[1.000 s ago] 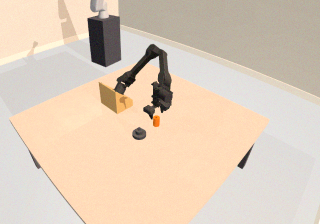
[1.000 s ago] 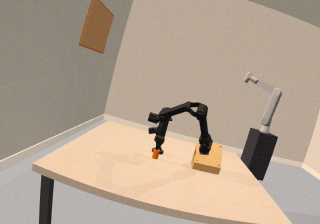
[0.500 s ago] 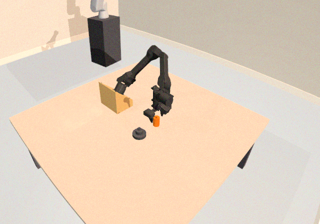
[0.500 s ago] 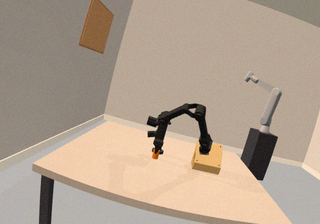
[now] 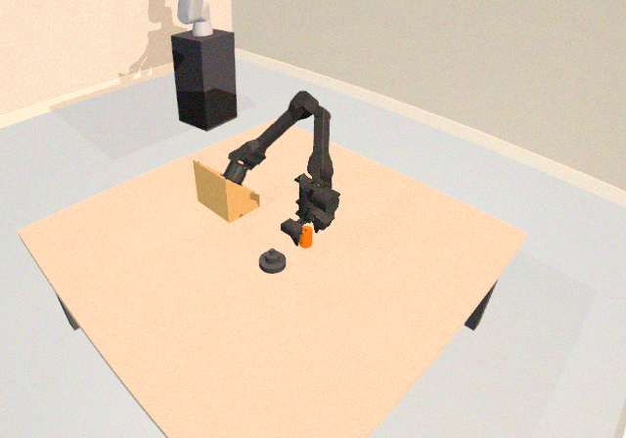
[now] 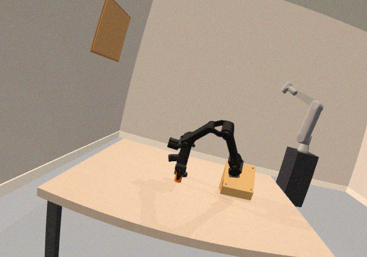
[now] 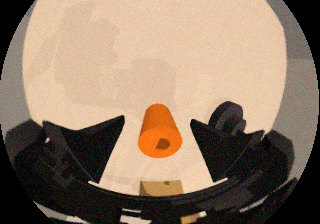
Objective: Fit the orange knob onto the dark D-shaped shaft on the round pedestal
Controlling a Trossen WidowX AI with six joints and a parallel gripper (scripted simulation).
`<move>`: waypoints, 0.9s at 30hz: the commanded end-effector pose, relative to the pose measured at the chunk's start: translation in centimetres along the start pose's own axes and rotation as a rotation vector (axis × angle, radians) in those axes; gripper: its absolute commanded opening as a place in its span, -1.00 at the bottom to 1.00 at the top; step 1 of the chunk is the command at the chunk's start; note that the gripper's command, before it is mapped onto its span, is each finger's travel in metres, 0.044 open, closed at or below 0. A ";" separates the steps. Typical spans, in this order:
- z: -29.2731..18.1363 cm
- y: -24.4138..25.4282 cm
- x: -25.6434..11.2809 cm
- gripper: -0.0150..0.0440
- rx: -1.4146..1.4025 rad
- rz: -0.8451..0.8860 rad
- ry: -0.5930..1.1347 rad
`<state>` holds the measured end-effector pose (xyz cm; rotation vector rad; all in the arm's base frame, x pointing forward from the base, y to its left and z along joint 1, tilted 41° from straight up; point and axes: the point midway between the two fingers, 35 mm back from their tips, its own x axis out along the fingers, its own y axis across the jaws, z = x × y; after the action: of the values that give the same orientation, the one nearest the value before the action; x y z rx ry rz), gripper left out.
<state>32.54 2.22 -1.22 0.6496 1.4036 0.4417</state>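
Observation:
The orange knob [image 5: 305,240] [image 6: 178,180] [image 7: 159,118] stands upright on the table, its holed end up. The hole shows dark in the wrist view, but I cannot tell exactly how its flat side is turned. My gripper [image 5: 306,237] [image 6: 178,178] [image 7: 158,121] is open and empty, low over the table, with a fingertip on either side of the knob and gaps between. The dark round pedestal [image 5: 272,267] [image 7: 223,116] with its short shaft [image 5: 272,252] stands near the knob, beyond the right finger in the wrist view. The gripper hides most or all of it in the exterior view.
A tan wooden box [image 5: 214,194] [image 6: 237,193] [image 7: 175,188] stands at the arm's base. The table [image 5: 283,352] [image 6: 118,201] has its edges in view. A second, pale arm [image 6: 309,120] stands on a black block [image 5: 204,79] [image 6: 296,177] off the table.

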 end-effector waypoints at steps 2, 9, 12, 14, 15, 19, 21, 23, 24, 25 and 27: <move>-0.3 -0.1 1.1 1.00 0.011 0.008 0.011; -0.4 0.0 1.5 0.73 0.012 0.009 0.011; -0.4 0.0 1.5 0.47 0.012 0.009 0.011; -0.4 0.0 1.5 0.29 0.012 0.009 0.011; -0.4 0.0 1.5 0.20 0.012 0.009 0.011; -0.4 0.0 1.5 0.04 0.012 0.009 0.011; -0.4 0.0 1.5 0.00 0.012 0.009 0.011; -0.4 0.0 1.5 -0.11 0.012 0.009 0.011; -0.4 0.0 1.4 -0.20 0.012 0.008 0.011; -0.3 0.0 1.1 -0.29 0.012 0.007 0.011; 0.0 -0.1 -0.1 -0.47 0.012 0.005 0.010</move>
<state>32.24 3.00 -2.10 0.6637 1.4244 0.4435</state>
